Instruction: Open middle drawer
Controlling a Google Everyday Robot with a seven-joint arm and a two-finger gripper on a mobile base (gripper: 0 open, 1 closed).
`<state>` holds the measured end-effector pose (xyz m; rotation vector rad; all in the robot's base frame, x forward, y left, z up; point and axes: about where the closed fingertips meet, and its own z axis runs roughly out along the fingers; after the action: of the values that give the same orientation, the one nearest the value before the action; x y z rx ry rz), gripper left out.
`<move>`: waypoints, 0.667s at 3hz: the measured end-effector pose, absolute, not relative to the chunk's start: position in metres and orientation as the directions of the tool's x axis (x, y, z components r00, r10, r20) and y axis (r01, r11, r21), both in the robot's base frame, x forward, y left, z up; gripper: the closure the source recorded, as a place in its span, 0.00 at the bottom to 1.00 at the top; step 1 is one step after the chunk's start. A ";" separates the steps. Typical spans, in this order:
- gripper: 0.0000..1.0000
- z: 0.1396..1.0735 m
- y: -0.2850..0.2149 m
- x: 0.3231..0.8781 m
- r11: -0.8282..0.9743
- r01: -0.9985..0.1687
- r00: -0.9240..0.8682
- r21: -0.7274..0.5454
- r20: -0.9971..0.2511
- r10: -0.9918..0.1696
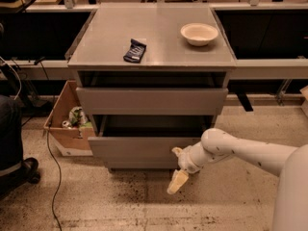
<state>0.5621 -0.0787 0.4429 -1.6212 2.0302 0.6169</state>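
Observation:
The grey cabinet (154,37) has flat, handle-less drawer fronts. The upper front (151,101) stands slightly out, with a dark gap above it. Below it, the middle drawer (139,150) is pulled out further, with its dark interior (154,126) showing behind the front panel. Any lower drawer is hidden under it. My gripper (177,177) is on the white arm (240,150) coming from the right. It hangs pointing down at the floor, just below and in front of the right end of the middle drawer's front, not holding it.
A white bowl (198,33) and a dark snack packet (135,50) lie on the cabinet top. A cardboard box (67,124) with trash stands at the cabinet's left. A cable (52,162) runs across the speckled floor, and a person's leg and shoe are at far left.

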 end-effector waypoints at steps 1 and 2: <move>0.00 0.453 -0.082 0.556 0.193 -0.980 -0.186 0.054 -0.600 -0.778; 0.00 0.470 -0.091 0.575 0.213 -0.977 -0.172 0.004 -0.604 -0.778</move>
<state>0.5751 -0.0906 0.4704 -1.6201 2.0136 0.5487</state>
